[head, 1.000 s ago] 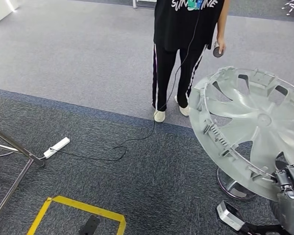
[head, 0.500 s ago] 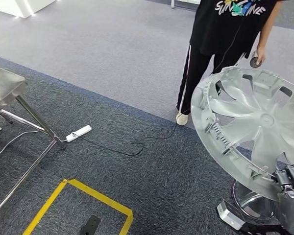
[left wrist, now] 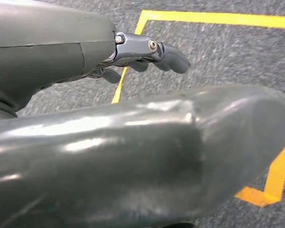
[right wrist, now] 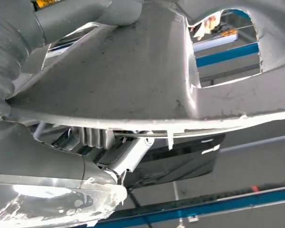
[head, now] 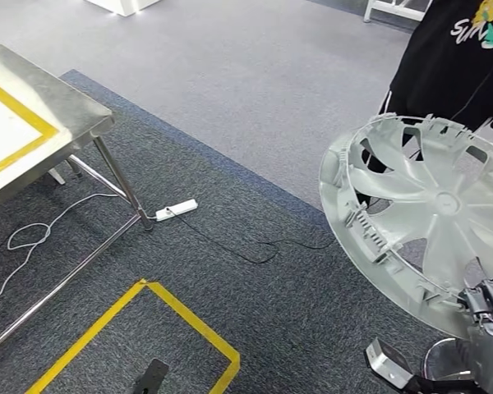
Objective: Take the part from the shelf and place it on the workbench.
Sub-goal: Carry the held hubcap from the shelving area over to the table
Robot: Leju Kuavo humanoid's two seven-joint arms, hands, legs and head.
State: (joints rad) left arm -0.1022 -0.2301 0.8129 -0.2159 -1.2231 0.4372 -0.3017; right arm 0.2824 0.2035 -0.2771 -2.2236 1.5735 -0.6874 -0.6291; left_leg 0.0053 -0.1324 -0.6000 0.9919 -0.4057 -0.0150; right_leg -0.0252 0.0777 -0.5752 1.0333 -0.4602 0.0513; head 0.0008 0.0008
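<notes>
Gripping the near rim of the grey wheel cover (head: 427, 209) at near right with the right hand (head: 489, 308), fingers mostly cut off by the frame edge. Hanging empty over yellow floor tape (head: 188, 324), left hand (left wrist: 148, 50) loosely curled. Showing part of the steel workbench (head: 76, 115) at far left; person (head: 461, 57) half hidden behind the cover.
</notes>
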